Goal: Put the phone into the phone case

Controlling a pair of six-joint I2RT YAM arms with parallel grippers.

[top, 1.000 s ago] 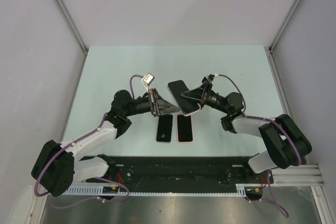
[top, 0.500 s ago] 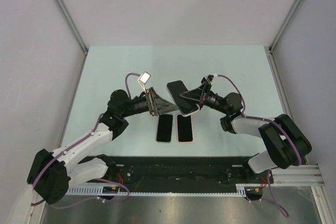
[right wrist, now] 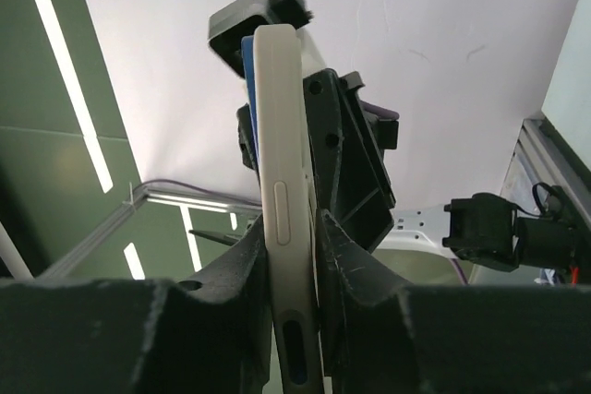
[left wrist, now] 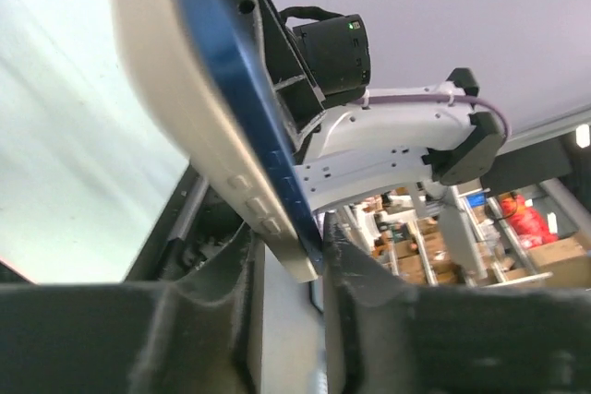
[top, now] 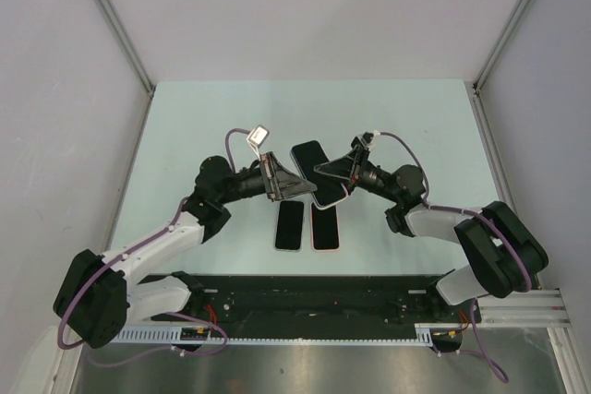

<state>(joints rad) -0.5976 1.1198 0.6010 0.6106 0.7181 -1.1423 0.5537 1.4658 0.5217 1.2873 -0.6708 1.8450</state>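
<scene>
We judge seating underway: right gripper (right wrist: 294, 228) clamps cream rubbery phone case (right wrist: 282, 182) with blue flat phone (left wrist: 231, 71) against it; left gripper (left wrist: 288, 246), narrowly parted, straddles its corner. Next: squeeze that corner home.

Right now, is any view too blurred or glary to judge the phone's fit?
Top external: even light, sharp, but the held phone is small. Left wrist: its edge blurred, near fingers dark and blurred. Right wrist: case backlit, light strips glaring left.

Blue phone (left wrist: 242, 89) against cream case (right wrist: 282, 182) — tilted, aloft.
</scene>
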